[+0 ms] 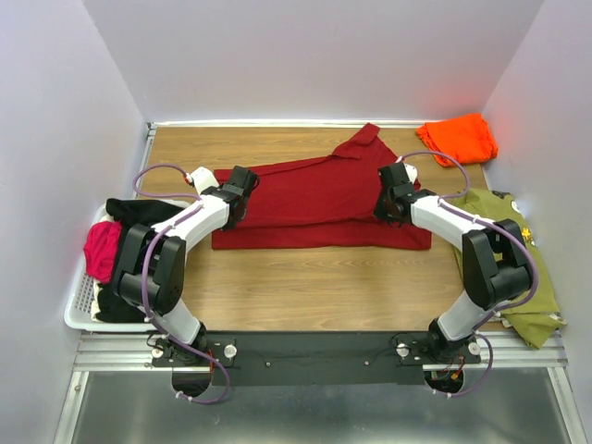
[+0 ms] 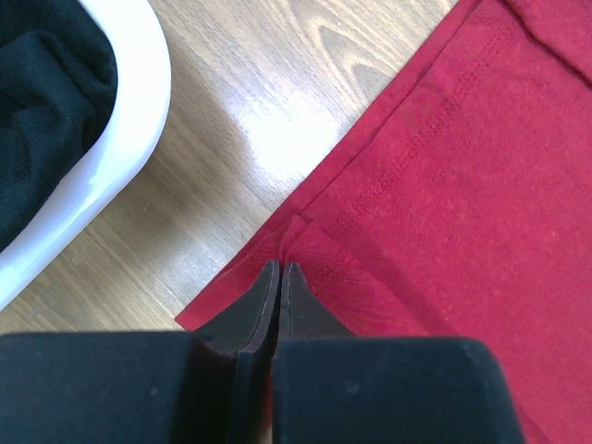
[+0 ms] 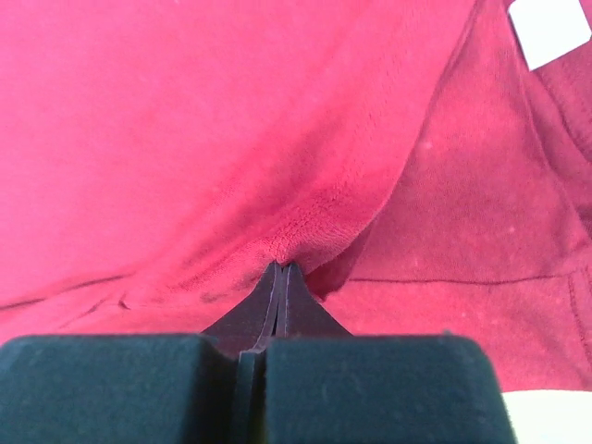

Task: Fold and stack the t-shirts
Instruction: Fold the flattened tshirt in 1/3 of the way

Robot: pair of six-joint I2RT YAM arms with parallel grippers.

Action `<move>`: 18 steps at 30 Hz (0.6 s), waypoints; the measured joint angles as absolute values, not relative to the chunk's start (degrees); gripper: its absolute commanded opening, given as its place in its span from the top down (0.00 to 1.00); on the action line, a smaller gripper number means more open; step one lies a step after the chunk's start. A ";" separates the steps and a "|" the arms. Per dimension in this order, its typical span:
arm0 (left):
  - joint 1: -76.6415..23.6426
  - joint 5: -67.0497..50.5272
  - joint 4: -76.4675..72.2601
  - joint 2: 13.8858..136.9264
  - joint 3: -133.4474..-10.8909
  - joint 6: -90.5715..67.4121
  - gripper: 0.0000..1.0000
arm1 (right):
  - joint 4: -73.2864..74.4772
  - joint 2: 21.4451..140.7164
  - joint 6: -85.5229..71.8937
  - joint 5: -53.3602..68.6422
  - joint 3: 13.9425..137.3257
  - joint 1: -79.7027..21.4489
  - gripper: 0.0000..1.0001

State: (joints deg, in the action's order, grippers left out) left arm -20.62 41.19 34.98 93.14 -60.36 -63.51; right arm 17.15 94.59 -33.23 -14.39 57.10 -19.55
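A dark red t-shirt (image 1: pixel 314 199) lies across the middle of the wooden table, its upper layer partly folded over and one sleeve pointing to the back. My left gripper (image 1: pixel 236 208) is at the shirt's left edge. In the left wrist view that gripper (image 2: pixel 280 268) is shut on a puckered bit of the hem of the red t-shirt (image 2: pixel 462 185). My right gripper (image 1: pixel 388 205) is on the shirt's right part. Seen from the right wrist, this gripper (image 3: pixel 280 268) is shut on a bunched fold of red cloth (image 3: pixel 231 120), near the white neck label (image 3: pixel 550 28). A bright orange t-shirt (image 1: pixel 458 137) lies crumpled at the back right corner.
An olive green garment (image 1: pixel 513 268) is spread along the table's right side beside the right arm. A white basket (image 1: pixel 79 314) at the left edge holds black and pink clothes, and its rim (image 2: pixel 129 139) is close to the left gripper. Walls enclose the table on three sides.
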 measured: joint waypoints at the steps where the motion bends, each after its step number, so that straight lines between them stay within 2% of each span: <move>1: -20.62 41.21 34.94 93.21 -60.36 -63.42 0.85 | 17.15 94.54 -33.12 -14.46 57.45 -19.55 0.99; 2: -20.62 41.21 34.89 93.25 -60.36 -63.40 0.80 | 17.12 94.50 -33.06 -14.52 57.78 -19.55 0.99; 6: -20.62 41.39 34.28 93.30 -60.05 -62.85 0.73 | 17.32 94.50 -32.97 -14.66 57.93 -19.73 0.99; 18: -20.32 41.47 29.69 91.81 -56.21 -59.31 0.71 | 17.69 94.50 -32.97 -15.05 57.93 -20.29 0.99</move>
State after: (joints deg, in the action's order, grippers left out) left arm -20.32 41.47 29.69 91.81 -56.21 -59.31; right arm 17.69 94.50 -32.97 -15.05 57.93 -20.29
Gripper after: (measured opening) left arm 0.290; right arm 0.012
